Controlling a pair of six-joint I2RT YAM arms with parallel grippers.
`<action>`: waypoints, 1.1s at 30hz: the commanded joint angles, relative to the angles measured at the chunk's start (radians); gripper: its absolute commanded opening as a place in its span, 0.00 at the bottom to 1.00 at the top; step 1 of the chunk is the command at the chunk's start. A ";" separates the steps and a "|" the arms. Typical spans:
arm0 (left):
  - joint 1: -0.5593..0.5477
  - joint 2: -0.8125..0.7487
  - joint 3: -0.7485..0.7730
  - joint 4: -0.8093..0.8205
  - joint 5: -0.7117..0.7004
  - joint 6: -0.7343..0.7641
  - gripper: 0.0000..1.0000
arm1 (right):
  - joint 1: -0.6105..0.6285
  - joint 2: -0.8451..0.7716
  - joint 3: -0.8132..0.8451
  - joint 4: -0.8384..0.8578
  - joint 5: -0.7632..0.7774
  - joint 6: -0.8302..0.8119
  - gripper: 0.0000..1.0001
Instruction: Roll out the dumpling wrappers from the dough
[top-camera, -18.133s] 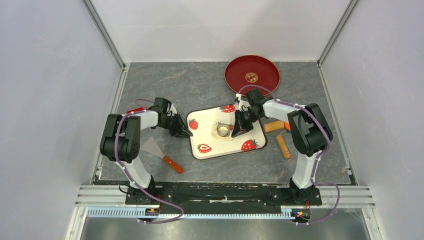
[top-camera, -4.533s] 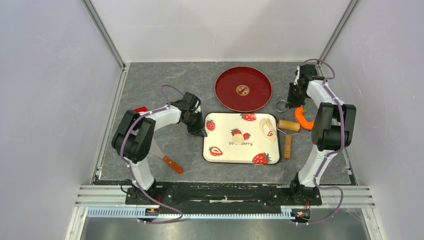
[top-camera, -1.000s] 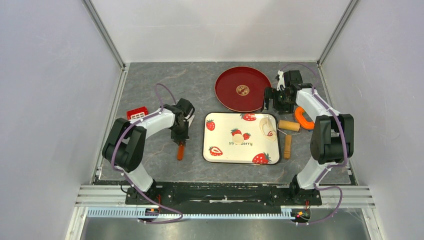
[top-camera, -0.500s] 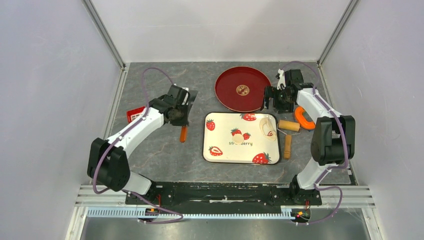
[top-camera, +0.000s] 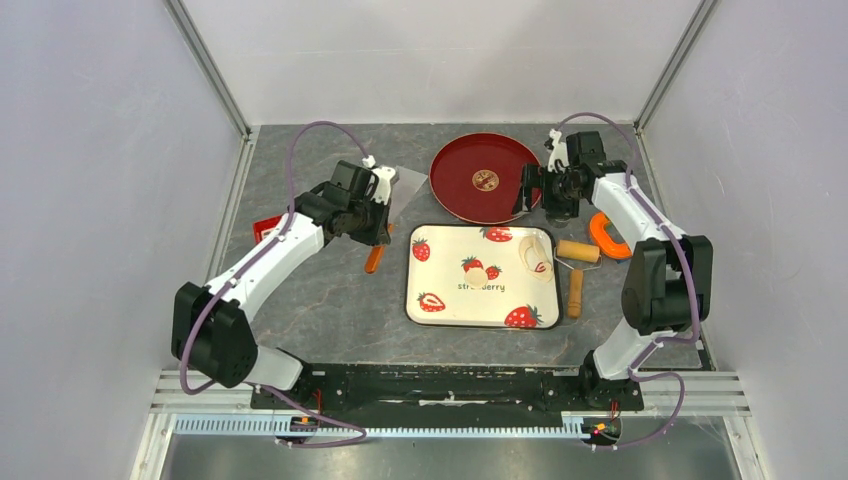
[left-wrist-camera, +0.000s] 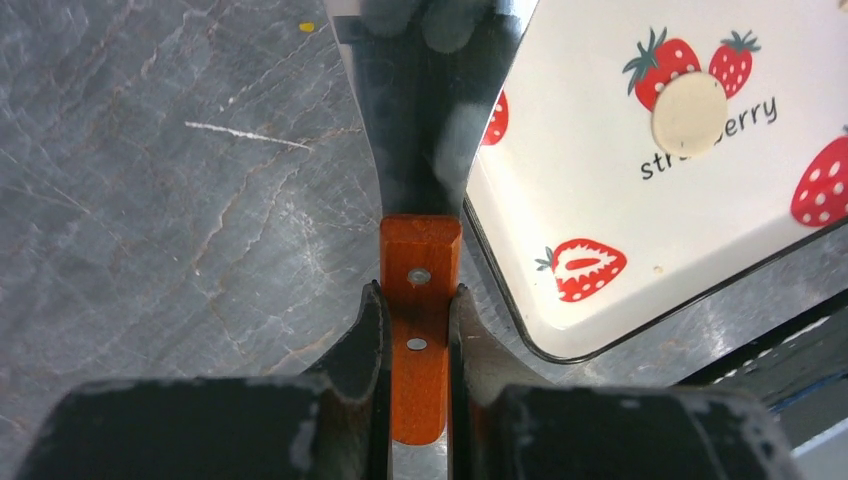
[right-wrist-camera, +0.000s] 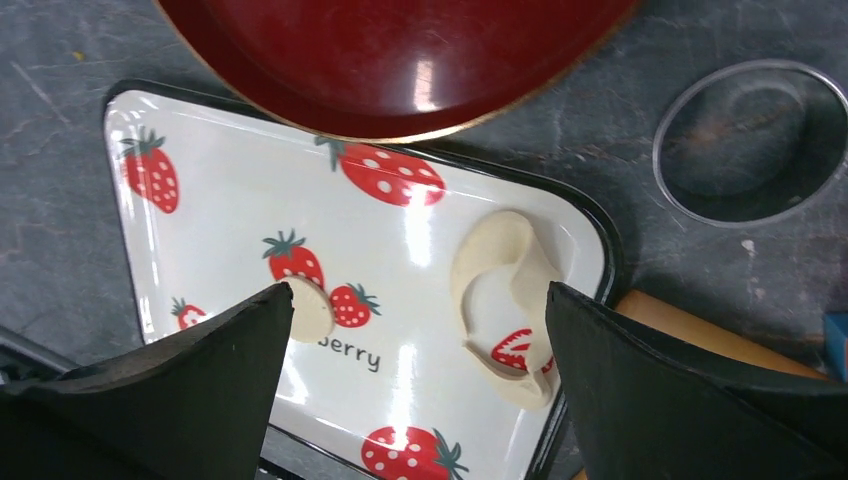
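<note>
A moment ago the scraper lay on the grey surface (top-camera: 300, 300), and now the left fingers (top-camera: 380, 222) have picked it up. They are shut tight on the orange handle (left-wrist-camera: 420, 290) of the scraper (left-wrist-camera: 425, 110). The shiny blade points away from the arm and hangs in the air by the left side of the strawberry tray (top-camera: 450, 300). The right arm has moved too. It was over by the far right side a little while back, and now the right fingers (top-camera: 528, 195) hang above the spot where the red plate (top-camera: 465, 205) meets the tray. They are spread wide and hold nothing. The one dumpling wrapper (left-wrist-camera: 689, 113) is a small round pale disc. It lies flat on the tray, next to a red strawberry and the printed word. The leftover dough (right-wrist-camera: 497, 235) is a curled strip with a hole in it, in the tray's far right corner. The metal ring (right-wrist-camera: 668, 175) now sits on the surface past the tray. So the cutting looks done, and I think the scraper is there to slide under the wrapper and lift it, maybe onto the plate
</note>
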 joint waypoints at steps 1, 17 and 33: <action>-0.028 -0.058 -0.013 0.066 0.055 0.168 0.02 | 0.040 -0.035 0.092 0.007 -0.103 -0.016 0.98; -0.246 0.006 -0.016 0.067 -0.114 0.180 0.02 | 0.225 0.000 0.141 0.262 -0.449 0.216 0.98; -0.271 -0.133 -0.094 0.204 -0.133 0.155 0.02 | 0.276 0.074 0.112 0.080 -0.208 0.129 0.93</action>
